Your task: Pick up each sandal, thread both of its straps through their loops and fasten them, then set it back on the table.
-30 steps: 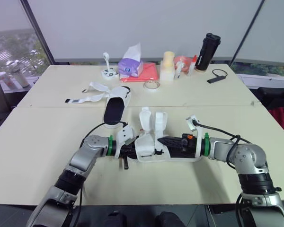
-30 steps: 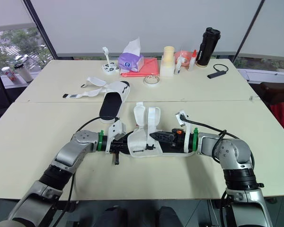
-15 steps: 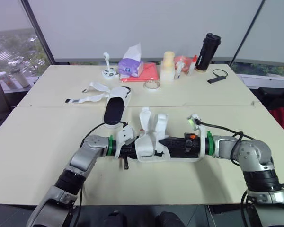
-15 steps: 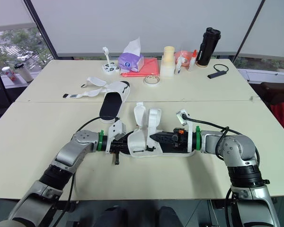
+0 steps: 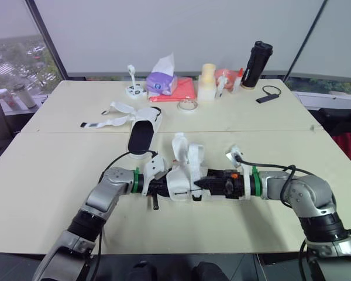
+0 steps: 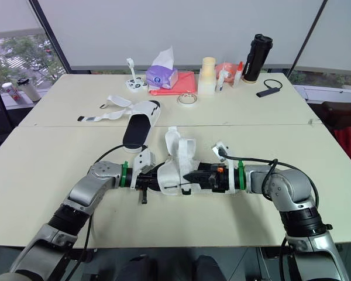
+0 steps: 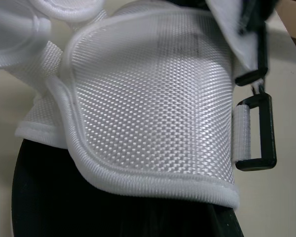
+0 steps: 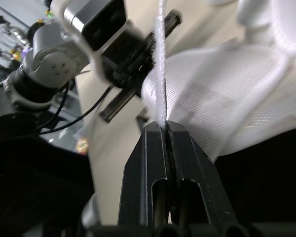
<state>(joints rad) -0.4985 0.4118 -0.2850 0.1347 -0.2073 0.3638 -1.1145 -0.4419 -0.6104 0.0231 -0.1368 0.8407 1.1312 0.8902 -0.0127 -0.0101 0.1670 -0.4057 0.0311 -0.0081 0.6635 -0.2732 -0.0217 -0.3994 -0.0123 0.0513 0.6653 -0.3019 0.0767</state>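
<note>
**Right claw closed in on the strap**

Over the last second my right claw [image 5: 202,182] had moved slightly toward the front edge of the table, and its forearm now lay slightly farther to the right. The white sandal [image 5: 184,174] between the two claws had stayed in much the same place, with its flaps standing up.

In the right wrist view the two black fingers [image 8: 150,148] were pressed together, pinching the thin edge of a white strap [image 8: 161,64], which ran straight up out of the tips. The sandal's white mesh upper lay just behind the strap, and the left arm's wrist sat beyond it.

The left claw met the sandal's other end, tucked under the white upper. I could not tell whether it was spread or clamped. Its wrist camera looked at the mesh upper from very close, with two black loops [image 7: 256,133] at the side, one hanging from a short white band.

The sandal sat low at the front of the table, directly ahead of me. I could not tell whether its sole rested on the surface.

The second sandal [image 5: 145,132] lay flat farther back, sole down, its loose straps spread out toward my left. A tissue box [image 5: 161,82], a tape roll [image 5: 187,105] and a black bottle [image 5: 257,63] stood along the far edge, well apart from both claws
</note>
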